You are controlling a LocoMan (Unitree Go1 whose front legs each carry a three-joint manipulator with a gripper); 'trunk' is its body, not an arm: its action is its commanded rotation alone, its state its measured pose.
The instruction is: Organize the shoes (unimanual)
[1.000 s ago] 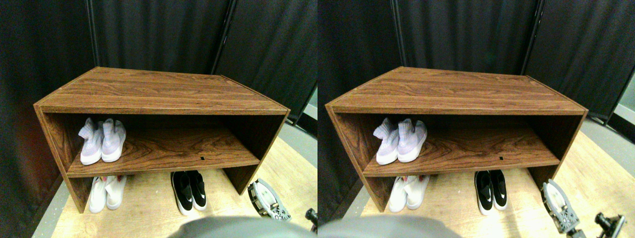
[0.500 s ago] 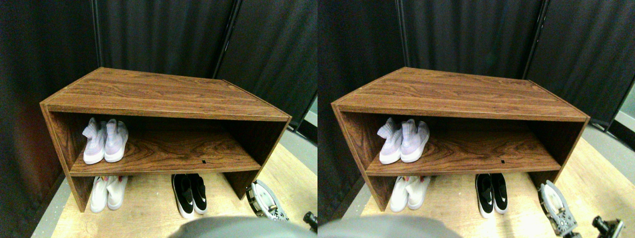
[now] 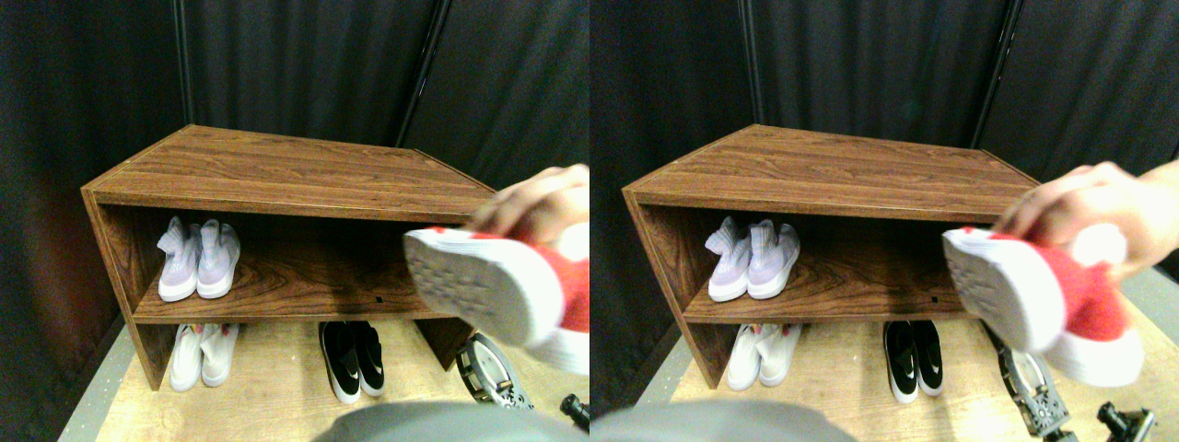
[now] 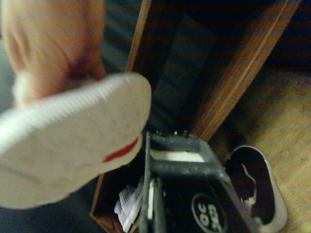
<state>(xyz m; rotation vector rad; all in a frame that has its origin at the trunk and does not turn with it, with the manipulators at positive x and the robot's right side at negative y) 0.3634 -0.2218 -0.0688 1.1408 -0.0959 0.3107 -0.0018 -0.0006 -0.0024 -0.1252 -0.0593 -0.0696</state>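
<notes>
Lavender knit marks the leftmost pair of shoes (image 3: 195,262): two high-collared sock sneakers with white soles, standing side by side and touching, toes toward the camera, at the left end of the middle board of the wooden shelf unit (image 3: 295,175). They sit well to the left of the gripper (image 3: 493,368) and higher than it. Directly beneath them, on the light wooden floor (image 3: 276,396) under the unit, stands the white pair (image 3: 201,354), also side by side, toes forward. Further right on the floor, nearer the gripper but still apart from it, stands the black pair (image 3: 352,357), low slip-ons with white soles and a white mark on the side; in the wrist view one black shoe (image 4: 255,187) shows just beside the dark jaw frame.

The gripper is in the air in front of the right side of the shelf unit, showing as a grey rounded frame. Whether its jaws are apart or together cannot be told from either view.

Above the gripper and clear of it, a person's hand (image 3: 539,203) holds the red shoes (image 3: 502,285) in the air in front of the right end of the unit. The blurred white ribbed sole with a dotted tread faces the camera, red fabric behind it and a white fluffy edge near the hand.
</notes>
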